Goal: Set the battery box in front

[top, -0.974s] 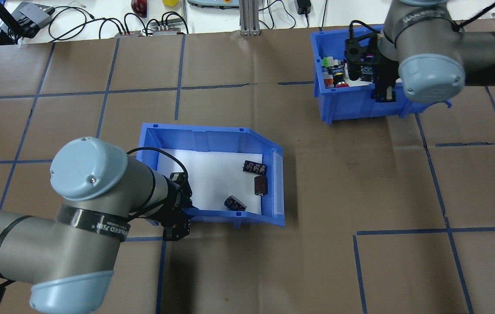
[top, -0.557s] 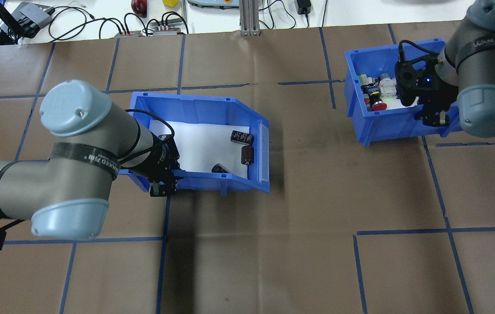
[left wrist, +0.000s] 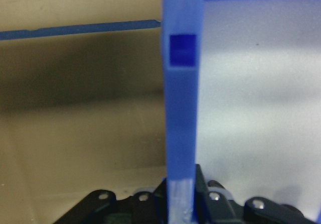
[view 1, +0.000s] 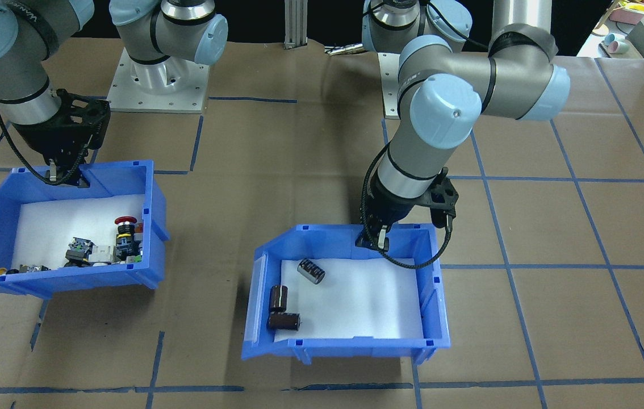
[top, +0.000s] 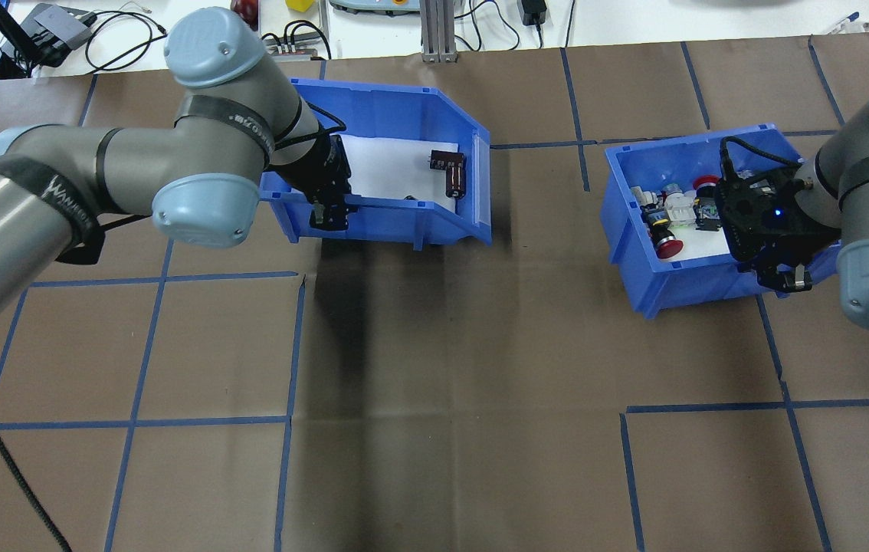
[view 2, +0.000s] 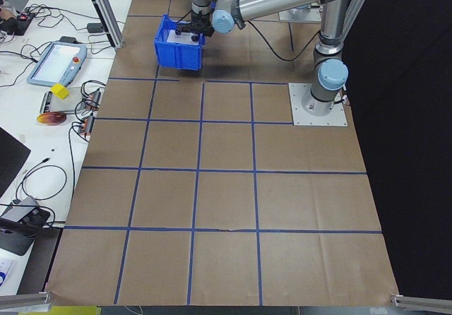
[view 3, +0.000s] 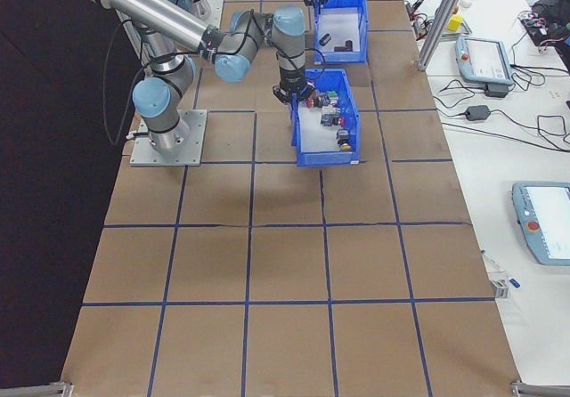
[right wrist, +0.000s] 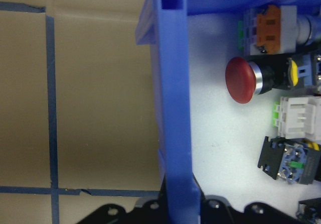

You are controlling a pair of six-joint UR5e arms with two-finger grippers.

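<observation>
Three dark cylindrical cells [view 1: 284,307] lie on the white floor of the battery box [view 1: 356,343], which sits toward the far side of the paper-covered table [top: 480,383], away from the robot's base and near the cables at that edge. Its sloped front lip points toward the second blue bin [top: 637,253], and the two stand well apart. The left gripper [top: 329,205] is pinched on the battery box's wall nearest the robot; in the left wrist view the blue wall runs straight down between the closed-in fingers [left wrist: 213,204]. The second bin, holding colourful push-button switches [view 1: 124,227], sits nearer the robot than the battery box. The right gripper [top: 783,274] is clamped on that bin's near wall, the wall passing between its fingers in the right wrist view.
</observation>
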